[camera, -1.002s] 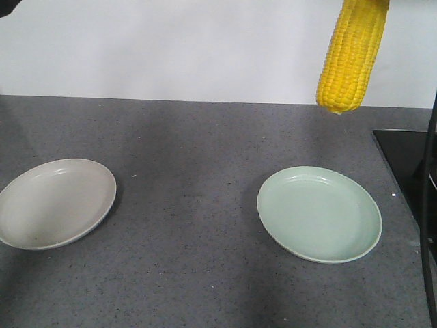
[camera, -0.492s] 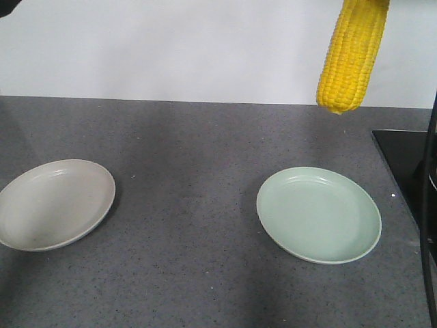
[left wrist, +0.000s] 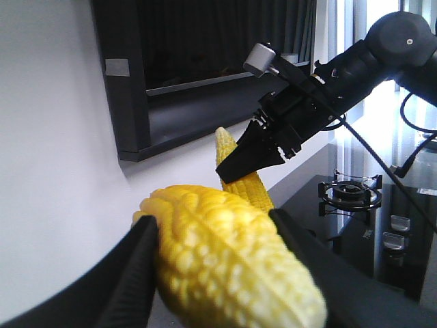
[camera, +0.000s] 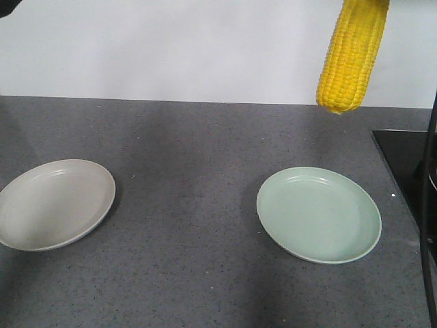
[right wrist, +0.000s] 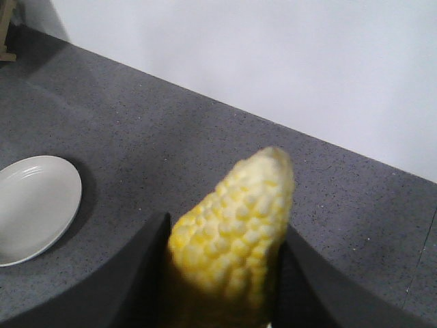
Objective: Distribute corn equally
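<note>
Two cobs of yellow corn are held in the air. My left gripper (left wrist: 212, 219) is shut on one cob (left wrist: 225, 263), which fills the left wrist view. My right gripper (right wrist: 224, 229) is shut on the other cob (right wrist: 239, 219). That cob (camera: 351, 55) hangs point down at the top right of the front view, above and behind the pale green plate (camera: 319, 213). In the left wrist view the right gripper (left wrist: 263, 147) shows clamping it (left wrist: 251, 190). A grey plate (camera: 54, 203) lies at the left. Both plates hold nothing.
The dark grey speckled counter (camera: 191, 171) meets a white wall behind. A black cooktop (camera: 403, 157) with a gas burner (left wrist: 348, 193) sits at the right edge. A black cable (camera: 427, 225) runs down the right side. The grey plate (right wrist: 34, 205) also appears in the right wrist view.
</note>
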Motion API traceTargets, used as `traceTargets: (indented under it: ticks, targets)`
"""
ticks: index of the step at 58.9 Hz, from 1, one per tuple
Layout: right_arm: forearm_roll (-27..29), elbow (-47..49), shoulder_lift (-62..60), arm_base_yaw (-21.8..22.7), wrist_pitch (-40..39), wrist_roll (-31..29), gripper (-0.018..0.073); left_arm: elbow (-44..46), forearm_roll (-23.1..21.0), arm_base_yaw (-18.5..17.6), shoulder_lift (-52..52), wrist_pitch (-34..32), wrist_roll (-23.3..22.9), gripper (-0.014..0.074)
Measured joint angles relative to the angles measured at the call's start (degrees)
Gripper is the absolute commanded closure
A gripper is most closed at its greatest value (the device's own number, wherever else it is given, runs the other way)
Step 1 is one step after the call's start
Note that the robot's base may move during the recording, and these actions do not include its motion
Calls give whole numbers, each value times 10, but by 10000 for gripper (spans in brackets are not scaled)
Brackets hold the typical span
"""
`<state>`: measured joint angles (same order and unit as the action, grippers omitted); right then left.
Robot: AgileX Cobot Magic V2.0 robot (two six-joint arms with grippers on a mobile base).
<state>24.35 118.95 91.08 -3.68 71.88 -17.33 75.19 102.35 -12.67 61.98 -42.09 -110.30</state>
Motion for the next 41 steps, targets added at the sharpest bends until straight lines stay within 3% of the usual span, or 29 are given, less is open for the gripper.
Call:
traceTargets:
  ticks: [41]
  targets:
    - [0,0,0,0,0,0,567,0,0,0,0,0,0,603]
